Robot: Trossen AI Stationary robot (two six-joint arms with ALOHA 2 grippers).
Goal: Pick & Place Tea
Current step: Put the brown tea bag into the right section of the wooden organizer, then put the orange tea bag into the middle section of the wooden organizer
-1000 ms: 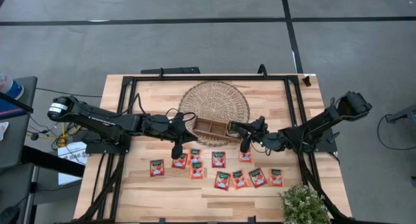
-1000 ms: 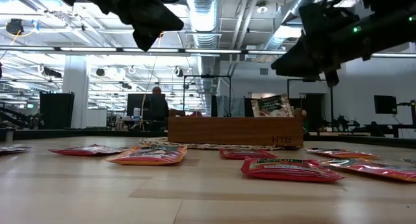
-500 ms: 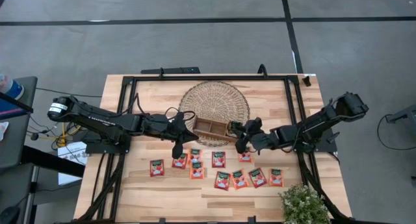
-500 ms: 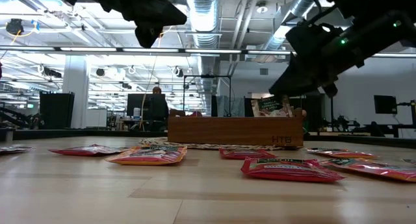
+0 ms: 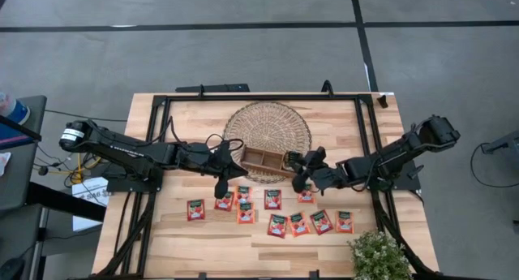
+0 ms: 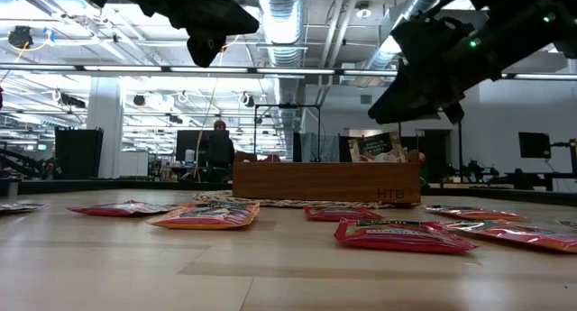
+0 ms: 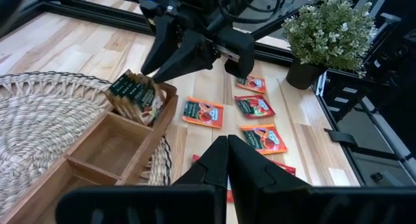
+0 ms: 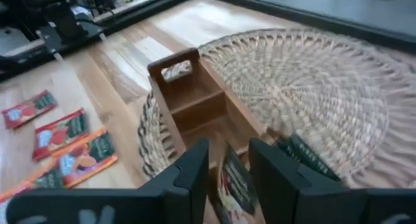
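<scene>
Several red-orange tea sachets [image 5: 272,199] lie flat on the near half of the table. More sachets [image 7: 133,94] stand leaning in the right end compartment of the wooden tray [image 5: 261,160]. They also show upright in the low view, as sachets [image 6: 377,147]. My right gripper [image 5: 298,173] hangs open just above that compartment, and in its wrist view a sachet [image 8: 235,178] shows below the gap between its fingers. My left gripper [image 5: 220,187] is shut and hovers off the tray's left end, above the table sachets. No sachet sits in the tray's far compartment.
The tray rests on the near edge of a round woven mat [image 5: 268,127]. A potted plant [image 5: 378,256] stands at the near right corner. A black frame [image 5: 366,126] borders the table. Bare wood lies on the left near part.
My right gripper stayed at the tray's right end and dipped a little toward the standing sachets. The sachets in the tray stayed upright where they were.
</scene>
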